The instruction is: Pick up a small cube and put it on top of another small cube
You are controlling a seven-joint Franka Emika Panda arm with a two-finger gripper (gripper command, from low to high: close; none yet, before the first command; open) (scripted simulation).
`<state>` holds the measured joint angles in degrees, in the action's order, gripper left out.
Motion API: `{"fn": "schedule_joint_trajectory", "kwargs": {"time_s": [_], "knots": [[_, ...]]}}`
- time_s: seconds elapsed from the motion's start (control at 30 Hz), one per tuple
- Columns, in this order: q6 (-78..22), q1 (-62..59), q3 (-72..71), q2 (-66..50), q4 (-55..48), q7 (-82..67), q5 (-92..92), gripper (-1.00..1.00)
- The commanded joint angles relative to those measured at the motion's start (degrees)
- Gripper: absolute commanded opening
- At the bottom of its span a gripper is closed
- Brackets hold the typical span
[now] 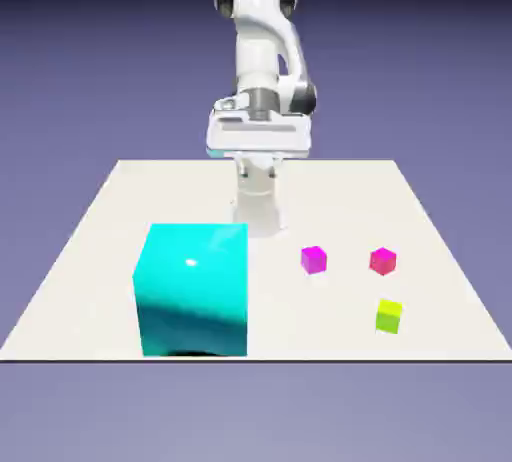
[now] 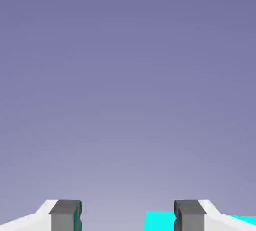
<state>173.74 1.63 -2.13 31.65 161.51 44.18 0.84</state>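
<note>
Gripper above tbl, fingers apart, nothing btwn tips. Magenta cube & lime cube on tbl, well apart from big cyan cube.

Big cyan block, small hot-pink cube

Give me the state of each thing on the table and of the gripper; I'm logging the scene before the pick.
White two-finger gripper: open, nothing between the fingertips.
Small purplish-magenta cube: on the table, not stacked.
Small yellow-green cube: on the table, nothing on top.
Small hot-pink cube: on the table, apart from the others.
Big glossy cyan cube: on the table, nothing on top.
</note>
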Motion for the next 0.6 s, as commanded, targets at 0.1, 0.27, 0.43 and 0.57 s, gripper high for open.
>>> {"fn": "schedule_joint_trajectory", "kwargs": {"time_s": [0.1, 0.27, 0.43, 0.57], "knots": [[-5.07, 0.57, -4.3, -4.35, 2.11, 5.02, -9.98, 0.0], [-11.41, 1.29, -9.69, -9.79, 4.76, 11.29, -22.44, 0.0], [-17.71, 1.97, -14.96, -15.17, 7.37, 17.47, -34.89, 0.0], [-22.16, 1.66, -17.05, -18.3, 8.88, 20.58, -44.86, 0.0]]}}
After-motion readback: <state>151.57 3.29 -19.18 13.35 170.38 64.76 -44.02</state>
